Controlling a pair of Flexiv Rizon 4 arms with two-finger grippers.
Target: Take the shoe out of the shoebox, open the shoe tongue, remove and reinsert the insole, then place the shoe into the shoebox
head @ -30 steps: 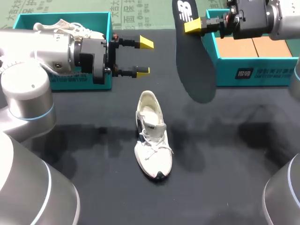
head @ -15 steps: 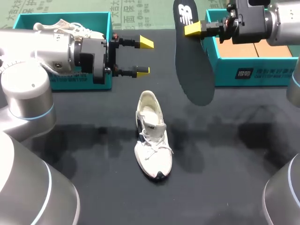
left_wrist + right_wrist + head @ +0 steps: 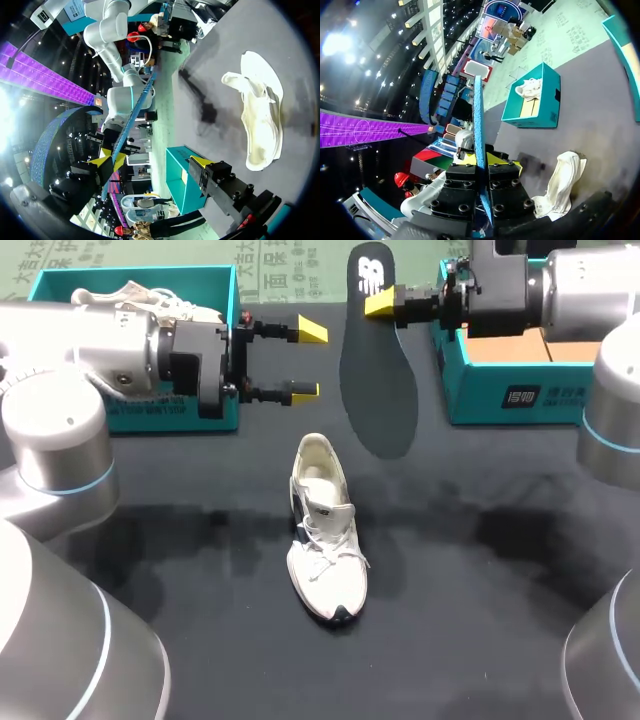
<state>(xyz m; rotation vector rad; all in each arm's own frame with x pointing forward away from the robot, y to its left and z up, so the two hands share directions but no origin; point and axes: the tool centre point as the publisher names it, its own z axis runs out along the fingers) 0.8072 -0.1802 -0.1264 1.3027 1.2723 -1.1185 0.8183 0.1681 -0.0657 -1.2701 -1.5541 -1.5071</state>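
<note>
While the insole (image 3: pixel 377 390) hangs pinched near its logo end in the right gripper (image 3: pixel 382 303), the white shoe (image 3: pixel 325 540) lies alone on the dark table (image 3: pixel 480 620), nearer the robot than the two teal boxes. The right claw is closed narrowly on the thin insole, which shows edge-on between its fingers in the right wrist view. The left gripper (image 3: pixel 307 361) hovers wide open and empty beside the left box (image 3: pixel 130 275), apart from the shoe.

Risk, as a judgement: the grip is near one end, so the long free part may swing, bend or slip out. Its broad end could catch on the shoe's collar or tongue and fold. Nothing holds the shoe, so a push from the insole could slide or tip it.

The shoe's long axis runs far to near: heel opening away from the robot, toe toward it. The insole runs roughly in line, logo end far, broad end above the table near the heel.
</note>
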